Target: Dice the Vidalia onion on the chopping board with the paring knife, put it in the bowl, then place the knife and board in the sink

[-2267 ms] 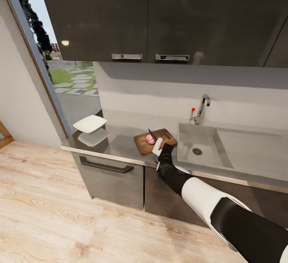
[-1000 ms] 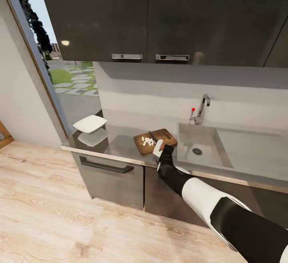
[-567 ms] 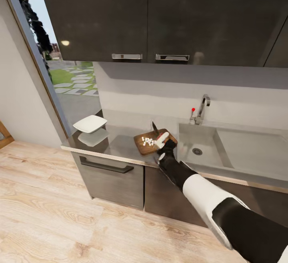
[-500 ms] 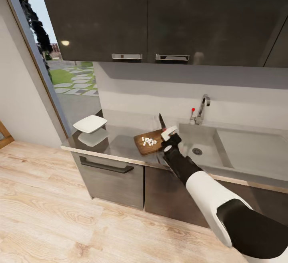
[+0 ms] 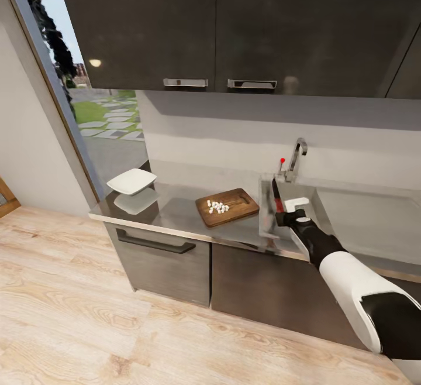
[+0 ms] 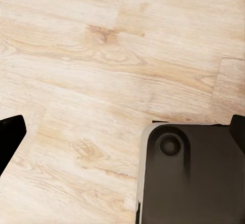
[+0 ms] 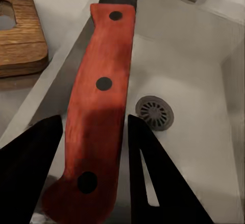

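Red-handled paring knife (image 7: 99, 111) is clamped in the right gripper (image 5: 286, 212) jaws above the sink (image 5: 327, 212), frame centre-right; it should be lowered before release.

Right arm outstretched, its claw (image 5: 285, 208) clamped on a red-handled knife (image 7: 99, 114), blade upward.

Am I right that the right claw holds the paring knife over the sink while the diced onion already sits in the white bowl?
Not quite. The right claw does hold the paring knife over the sink, but the diced onion lies on the chopping board, not in the bowl, as the head view shows.
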You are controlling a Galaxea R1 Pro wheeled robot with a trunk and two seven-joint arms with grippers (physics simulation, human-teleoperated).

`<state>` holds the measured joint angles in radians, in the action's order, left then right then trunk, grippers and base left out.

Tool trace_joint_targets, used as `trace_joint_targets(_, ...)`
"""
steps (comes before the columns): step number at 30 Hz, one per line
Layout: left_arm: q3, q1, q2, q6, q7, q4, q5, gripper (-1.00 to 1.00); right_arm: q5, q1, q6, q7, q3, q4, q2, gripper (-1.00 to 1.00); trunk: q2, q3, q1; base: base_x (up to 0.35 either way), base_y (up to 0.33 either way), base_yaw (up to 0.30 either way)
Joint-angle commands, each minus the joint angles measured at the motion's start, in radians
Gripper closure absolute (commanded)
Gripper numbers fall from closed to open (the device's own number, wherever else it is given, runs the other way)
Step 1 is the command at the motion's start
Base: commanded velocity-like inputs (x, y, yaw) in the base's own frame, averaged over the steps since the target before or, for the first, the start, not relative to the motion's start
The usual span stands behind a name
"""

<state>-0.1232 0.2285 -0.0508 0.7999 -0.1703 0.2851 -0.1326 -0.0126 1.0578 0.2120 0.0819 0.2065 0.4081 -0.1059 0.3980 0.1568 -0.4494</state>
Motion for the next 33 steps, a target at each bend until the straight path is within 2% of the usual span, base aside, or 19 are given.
trace_joint_targets(1, -0.009, -0.001, -0.001, 0.001, -0.003, 0.002, -0.010, -1.00, -0.002, 0.001, -0.006, 0.000, 0.008, -0.008, -0.003, 1.00, 0.002, 0.002, -0.001, 0.000, 0.000, 0.000)
trace_joint_targets(9, -0.009, -0.006, -0.006, 0.001, -0.005, 0.001, -0.010, -1.00, -0.008, 0.001, -0.026, -0.006, 0.008, -0.024, -0.002, 1.00, 0.002, 0.002, -0.001, 0.015, 0.000, 0.000)
trace_joint_targets(22, -0.009, -0.006, -0.004, 0.001, -0.005, 0.002, -0.010, -1.00, -0.006, 0.001, 0.013, 0.007, 0.001, -0.056, -0.003, 1.00, 0.002, 0.004, -0.001, 0.250, 0.000, 0.000)
trace_joint_targets(24, -0.009, -0.006, -0.004, 0.001, -0.005, 0.002, -0.010, -1.00, -0.007, 0.001, 0.016, 0.007, -0.018, -0.084, -0.004, 1.00, 0.002, 0.007, -0.001, 0.017, 0.000, 0.000)
trace_joint_targets(27, -0.009, -0.006, -0.005, 0.001, -0.005, 0.002, -0.010, -1.00, -0.006, 0.001, 0.022, 0.008, -0.097, -0.095, -0.006, 1.00, 0.002, 0.012, -0.001, 0.003, 0.000, 0.000)
trace_joint_targets(28, -0.009, -0.006, -0.004, 0.001, -0.005, 0.002, -0.010, -1.00, -0.006, 0.001, 0.032, 0.008, -0.112, -0.096, -0.007, 1.00, 0.002, 0.013, -0.001, 0.017, 0.000, 0.000)
trace_joint_targets(33, -0.009, -0.006, -0.005, 0.001, -0.005, 0.002, -0.010, -1.00, -0.006, 0.001, 0.059, 0.008, -0.127, -0.098, -0.008, 1.00, 0.002, 0.021, -0.001, 0.184, 0.000, 0.000)
